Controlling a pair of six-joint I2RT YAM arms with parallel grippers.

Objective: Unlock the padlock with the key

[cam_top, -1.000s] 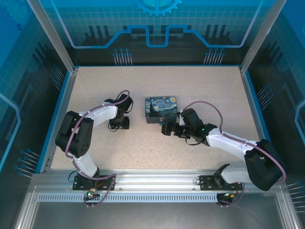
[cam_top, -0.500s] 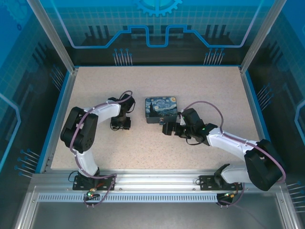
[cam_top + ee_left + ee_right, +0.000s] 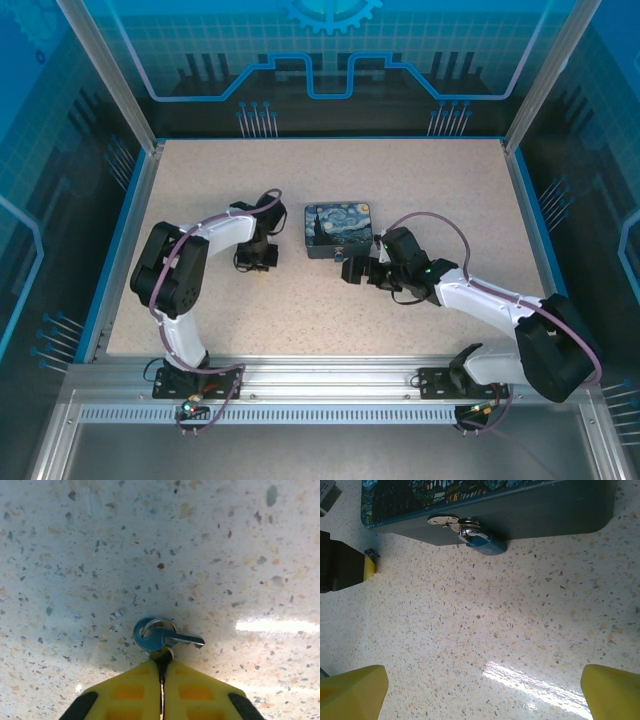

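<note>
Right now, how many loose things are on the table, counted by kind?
key, on its ring: 1
padlock, small and blue, on the box's hasp: 1
box, with the starry-night print: 1
Total: 3

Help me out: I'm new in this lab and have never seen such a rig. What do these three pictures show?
These are two robot arms bolted at the near edge of a table, each ending in a two-finger gripper. The overhead picture comes from a fixed camera above and behind them; the other two come from cameras on the wrists, so the yellow shapes there are each arm's own fingers. On the speckled table sits a box printed with a starry-night painting. The right wrist view shows a small blue padlock hanging on its hasp, with the right gripper open in front of it. In the left wrist view the left gripper is closed, seemingly pinching the ring of a blue-headed key.
</note>
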